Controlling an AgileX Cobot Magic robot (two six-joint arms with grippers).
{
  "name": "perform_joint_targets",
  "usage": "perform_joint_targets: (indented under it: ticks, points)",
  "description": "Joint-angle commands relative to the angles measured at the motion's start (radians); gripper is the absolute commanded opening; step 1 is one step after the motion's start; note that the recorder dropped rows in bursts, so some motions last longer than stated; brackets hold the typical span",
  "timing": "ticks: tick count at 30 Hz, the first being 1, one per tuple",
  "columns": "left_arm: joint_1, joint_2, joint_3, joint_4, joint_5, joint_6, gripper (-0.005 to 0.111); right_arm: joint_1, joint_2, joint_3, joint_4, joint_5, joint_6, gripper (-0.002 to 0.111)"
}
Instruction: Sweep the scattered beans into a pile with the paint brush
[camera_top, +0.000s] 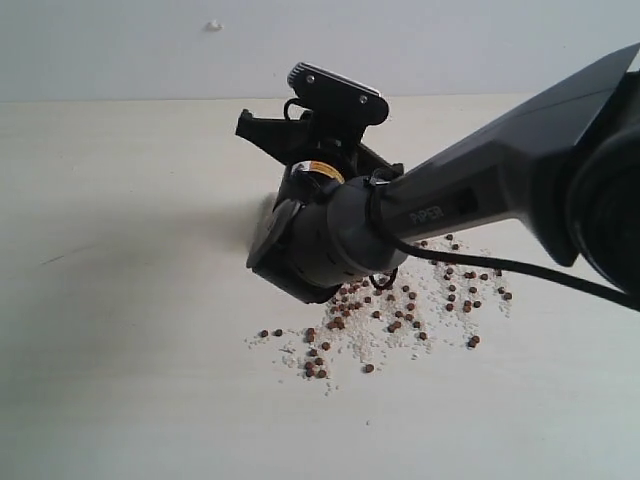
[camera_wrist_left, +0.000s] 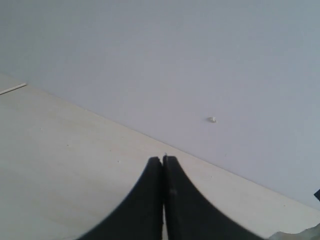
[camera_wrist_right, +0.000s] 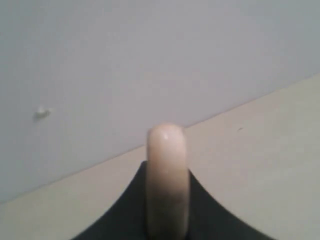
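The beans (camera_top: 400, 300) lie scattered with whitish crumbs in a loose band across the pale table (camera_top: 120, 330), not heaped. My right arm reaches in from the right above them, and its gripper (camera_top: 275, 135) points away toward the wall. In the right wrist view that gripper (camera_wrist_right: 167, 169) is shut on the paint brush (camera_wrist_right: 166, 145), whose rounded pale wooden handle end stands up between the black jaws. A pale blur of bristles (camera_top: 262, 208) shows just left of the wrist; the rest of the brush is hidden. My left gripper (camera_wrist_left: 163, 161) is shut and empty, over bare table.
A black cable (camera_top: 500, 265) runs from the right arm above the beans. A grey wall (camera_top: 120, 50) with a small white speck (camera_top: 213, 25) stands behind the table's far edge. The table to the left of the beans is bare.
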Motion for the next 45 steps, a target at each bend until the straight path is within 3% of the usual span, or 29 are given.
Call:
perform_joint_targets:
  ticks: [1, 11, 20, 39, 45]
  points:
    - [0.003, -0.006, 0.003, 0.001, 0.003, -0.004, 0.0, -0.006, -0.016, -0.002, 0.125, -0.05, -0.252, 0.0]
    - [0.003, -0.006, 0.003, 0.001, 0.003, -0.004, 0.0, -0.006, -0.028, -0.002, 0.348, -0.1, -0.443, 0.0]
    - [0.003, -0.006, 0.003, 0.001, 0.003, -0.004, 0.0, -0.001, -0.051, -0.002, 0.403, -0.1, -0.479, 0.0]
    - [0.003, -0.006, 0.003, 0.001, 0.003, -0.004, 0.0, 0.019, -0.17, -0.002, 0.247, -0.1, -0.462, 0.0]
    - [0.003, -0.006, 0.003, 0.001, 0.003, -0.004, 0.0, 0.074, -0.182, 0.0, 0.185, -0.1, -0.462, 0.0]
